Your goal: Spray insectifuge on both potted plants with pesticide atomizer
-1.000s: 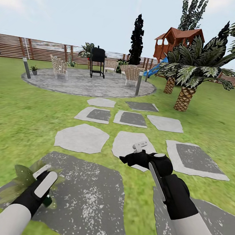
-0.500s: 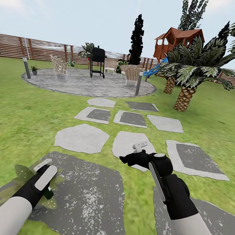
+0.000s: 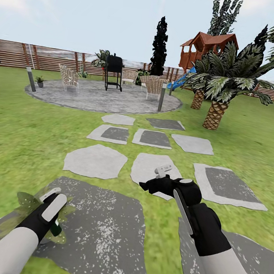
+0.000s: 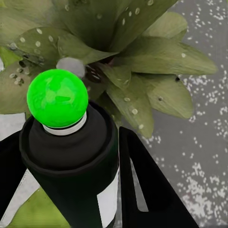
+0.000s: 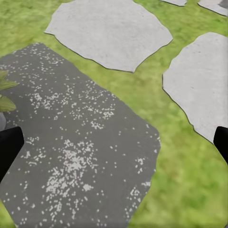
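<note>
left hand (image 3: 48, 209) clamped low, right hand (image 3: 148, 185) spread

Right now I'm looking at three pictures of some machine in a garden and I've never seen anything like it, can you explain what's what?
It is a simulated two-armed robot. The wide picture comes from its head camera; the other two come from cameras near each gripper. The left gripper holds the pesticide atomizer, a dark spray bottle whose tip shows bright green here, aimed at a speckled potted plant on a grey paving slab. The right gripper hangs open and empty over a stepping stone. Further off are a patio, a grill, palms and a playhouse.
</note>
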Controlling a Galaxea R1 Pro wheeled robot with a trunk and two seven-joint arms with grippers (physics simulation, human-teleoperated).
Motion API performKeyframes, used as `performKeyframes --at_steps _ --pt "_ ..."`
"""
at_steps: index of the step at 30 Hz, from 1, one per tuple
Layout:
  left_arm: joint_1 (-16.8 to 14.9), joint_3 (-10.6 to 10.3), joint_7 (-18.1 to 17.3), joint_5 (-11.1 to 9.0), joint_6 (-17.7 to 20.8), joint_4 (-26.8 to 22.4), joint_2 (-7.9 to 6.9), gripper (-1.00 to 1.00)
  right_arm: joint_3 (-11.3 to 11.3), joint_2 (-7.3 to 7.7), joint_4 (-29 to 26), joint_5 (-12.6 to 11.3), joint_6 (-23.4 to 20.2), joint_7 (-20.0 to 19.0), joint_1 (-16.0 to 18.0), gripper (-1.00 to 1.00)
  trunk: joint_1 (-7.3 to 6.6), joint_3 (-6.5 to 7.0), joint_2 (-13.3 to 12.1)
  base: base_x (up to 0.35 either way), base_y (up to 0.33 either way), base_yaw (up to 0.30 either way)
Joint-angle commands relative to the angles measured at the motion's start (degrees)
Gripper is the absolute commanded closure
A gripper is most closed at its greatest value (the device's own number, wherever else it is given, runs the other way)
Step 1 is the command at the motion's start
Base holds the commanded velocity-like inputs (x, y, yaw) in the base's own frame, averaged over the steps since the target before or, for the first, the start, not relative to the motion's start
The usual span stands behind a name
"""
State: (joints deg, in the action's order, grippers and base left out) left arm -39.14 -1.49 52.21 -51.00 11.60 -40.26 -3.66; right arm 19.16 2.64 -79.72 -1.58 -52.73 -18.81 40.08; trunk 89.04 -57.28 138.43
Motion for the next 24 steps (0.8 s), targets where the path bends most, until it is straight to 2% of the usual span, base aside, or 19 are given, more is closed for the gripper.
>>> performKeyframes --at_steps 1,3,8,13,18,20,24 --pt "-0.3 0.0 0.0 0.0 0.0 0.7 -0.09 1.0 0.0 0.0 0.0 0.0 0.0 0.0 0.0 -1.0 0.0 0.0 0.0 0.0 0.0 0.0" --pt "-1.2 0.0 -0.1 0.0 0.0 2.7 -0.33 1.0 0.0 0.0 0.0 0.0 0.0 0.0 0.0 -1.0 0.0 0.0 0.0 0.0 0.0 0.0" --pt "-1.9 0.0 -0.2 -0.1 0.1 3.9 -0.63 1.0 0.0 0.0 0.0 0.0 0.0 0.0 0.0 -1.0 0.0 0.0 0.0 0.0 0.0 0.0" --pt "-3.9 -0.1 -1.3 0.6 2.2 7.7 -0.64 1.0 0.0 0.0 -0.1 0.0 0.0 0.0 0.0 -1.0 0.0 0.0 0.0 0.0 0.0 0.0" --pt "-4.0 -0.2 -1.3 1.0 3.3 9.0 -0.83 1.0 0.0 0.0 -0.2 0.0 0.1 0.0 0.0 -1.0 0.0 0.0 0.0 0.0 0.0 0.0" --pt "-4.0 -0.3 -1.3 1.1 3.1 9.0 -1.64 1.0 0.0 0.0 -0.2 0.0 0.1 0.0 0.0 -1.0 0.0 0.0 0.0 0.0 0.0 0.0" --pt "-4.0 -0.2 -0.9 1.1 2.2 7.2 -4.7 1.0 0.0 0.0 -0.1 0.0 0.0 0.0 0.0 -1.0 0.0 0.0 0.0 0.0 0.0 0.0"
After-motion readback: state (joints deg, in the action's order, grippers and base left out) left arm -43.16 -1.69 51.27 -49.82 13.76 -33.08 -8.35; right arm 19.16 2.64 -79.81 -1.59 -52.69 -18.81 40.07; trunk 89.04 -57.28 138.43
